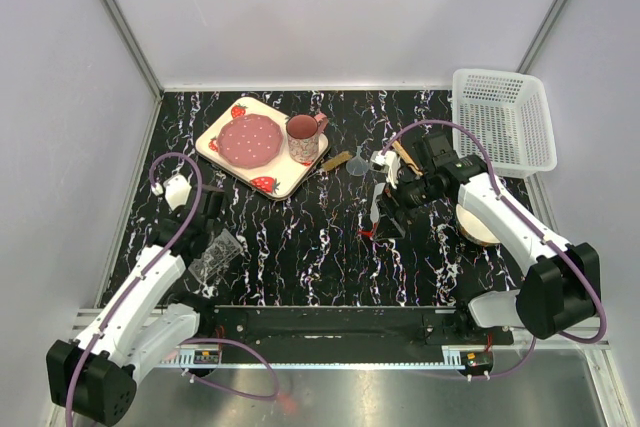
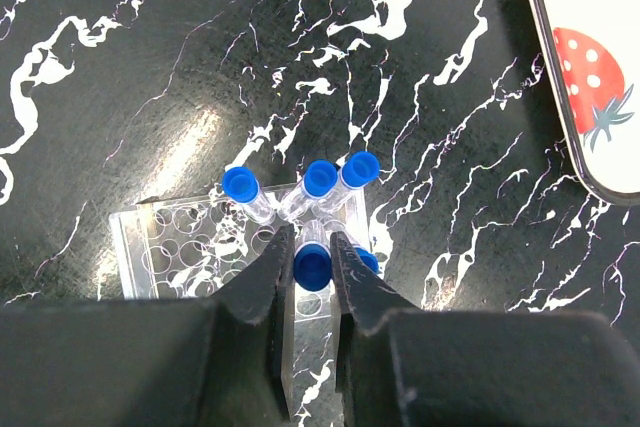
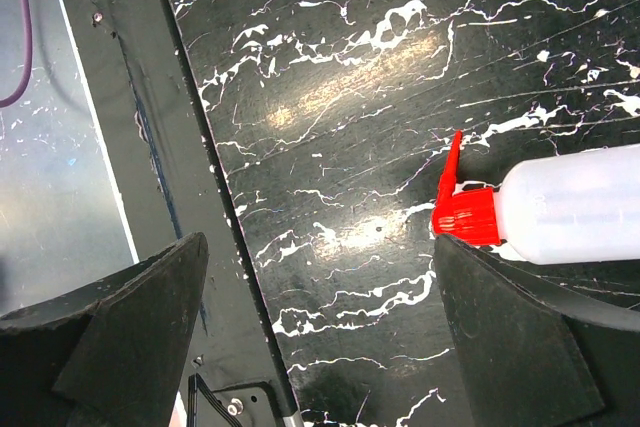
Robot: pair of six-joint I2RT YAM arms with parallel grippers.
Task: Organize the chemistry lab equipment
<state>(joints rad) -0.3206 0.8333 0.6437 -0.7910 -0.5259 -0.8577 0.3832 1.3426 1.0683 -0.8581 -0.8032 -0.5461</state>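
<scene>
A small blue-capped tube (image 2: 312, 267) stands in the clear tube rack (image 2: 170, 247), which sits near the bench's left edge toward the near side. The left claw (image 2: 311, 237) is pressed in on the tube's cap from both sides, pinching it. Other capped tubes (image 2: 320, 178) lean together just beyond it, at the same end of the rack.

The red-capped squeeze bottle (image 3: 570, 202) lies on its side right of the bench's centre, its spout toward the near edge. The right claw (image 3: 320, 247) hangs there spread wide. The bottle is just beside one finger (image 3: 520, 347); whether it touches I cannot tell.

Toward the far edge lie the clear funnel (image 1: 358, 163) and a wooden-handled tool (image 1: 337, 160), next to the strawberry tray (image 1: 290, 175).
</scene>
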